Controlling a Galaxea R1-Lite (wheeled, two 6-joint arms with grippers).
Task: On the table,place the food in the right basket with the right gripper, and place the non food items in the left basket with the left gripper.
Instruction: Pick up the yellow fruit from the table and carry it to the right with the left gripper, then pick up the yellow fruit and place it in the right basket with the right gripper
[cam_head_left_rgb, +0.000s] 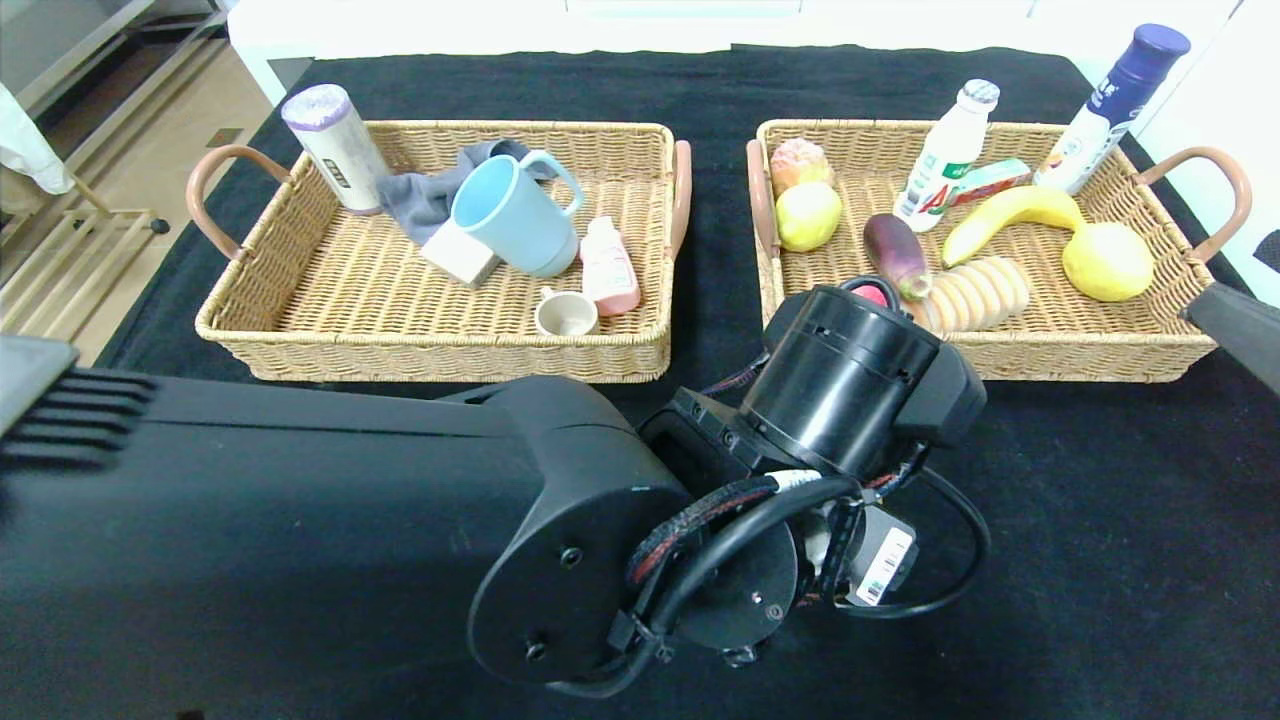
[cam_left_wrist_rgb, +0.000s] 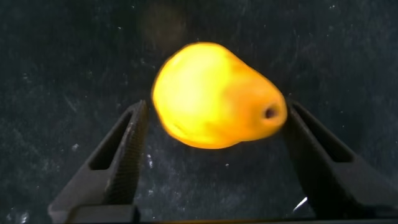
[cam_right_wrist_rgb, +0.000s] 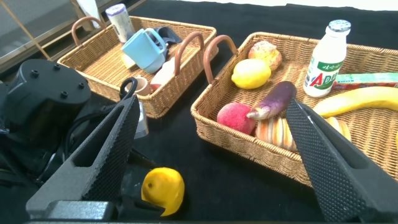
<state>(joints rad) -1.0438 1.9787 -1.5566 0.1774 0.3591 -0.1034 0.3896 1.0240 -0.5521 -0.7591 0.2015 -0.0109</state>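
A yellow pear-shaped fruit (cam_left_wrist_rgb: 214, 96) lies on the black table. It also shows in the right wrist view (cam_right_wrist_rgb: 163, 190). In the head view it is hidden under my left arm (cam_head_left_rgb: 850, 380). My left gripper (cam_left_wrist_rgb: 216, 109) points down over the fruit, open, with one finger on each side of it. My right gripper (cam_right_wrist_rgb: 211, 102) is open and empty; it hangs at the table's right side (cam_head_left_rgb: 1235, 325), beside the right basket (cam_head_left_rgb: 1080, 355). The left basket (cam_head_left_rgb: 440, 345) stands at the back left.
The left basket holds a blue mug (cam_head_left_rgb: 515, 215), a small white cup (cam_head_left_rgb: 566, 312), a pink bottle (cam_head_left_rgb: 610, 265), a grey cloth and a canister (cam_head_left_rgb: 333, 147). The right basket holds a banana (cam_head_left_rgb: 1010, 212), lemon (cam_head_left_rgb: 808, 215), eggplant (cam_head_left_rgb: 897, 255), bread, bottles.
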